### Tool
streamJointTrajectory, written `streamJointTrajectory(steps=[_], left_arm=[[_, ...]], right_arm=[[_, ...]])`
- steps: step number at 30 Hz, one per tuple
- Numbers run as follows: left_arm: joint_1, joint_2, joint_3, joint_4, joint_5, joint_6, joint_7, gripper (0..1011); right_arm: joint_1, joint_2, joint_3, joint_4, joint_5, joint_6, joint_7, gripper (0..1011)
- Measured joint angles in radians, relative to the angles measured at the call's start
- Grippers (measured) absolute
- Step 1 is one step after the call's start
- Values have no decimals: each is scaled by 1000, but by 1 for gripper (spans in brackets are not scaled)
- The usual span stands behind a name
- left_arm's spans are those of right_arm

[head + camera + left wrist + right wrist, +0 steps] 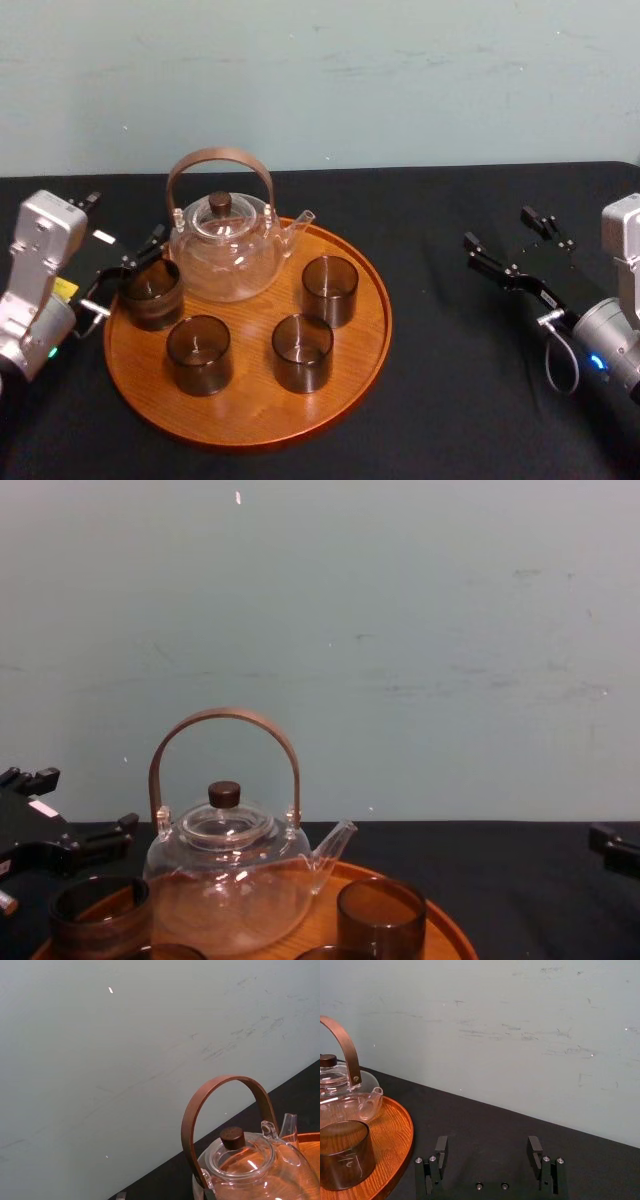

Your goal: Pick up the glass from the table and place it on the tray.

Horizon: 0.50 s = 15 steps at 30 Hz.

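Note:
Several dark smoky glasses stand upright on the round wooden tray [250, 420]. The leftmost glass [152, 293] sits just inside the tray's left rim and appears in the chest view at the glass [95, 915]. My left gripper [125, 220] hovers open just behind and left of it. One fingertip [157, 238] is near the glass's far side, and nothing is between the fingers. My right gripper [505, 235] is open and empty over the black table [450, 380], well right of the tray. Its fingers [441, 1149] stand wide apart.
A clear glass teapot [225, 250] with a brown arched handle stands at the back of the tray, close to the leftmost glass. Three more glasses sit in front of it. A pale wall runs behind the table's far edge.

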Motion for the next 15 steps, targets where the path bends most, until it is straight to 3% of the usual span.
streamJointTrajectory(steps=[15], left_arm=[[0, 0, 0, 0, 0, 0, 0, 1002]], right_arm=[[0, 1, 0, -1, 2, 1, 0, 1002]])
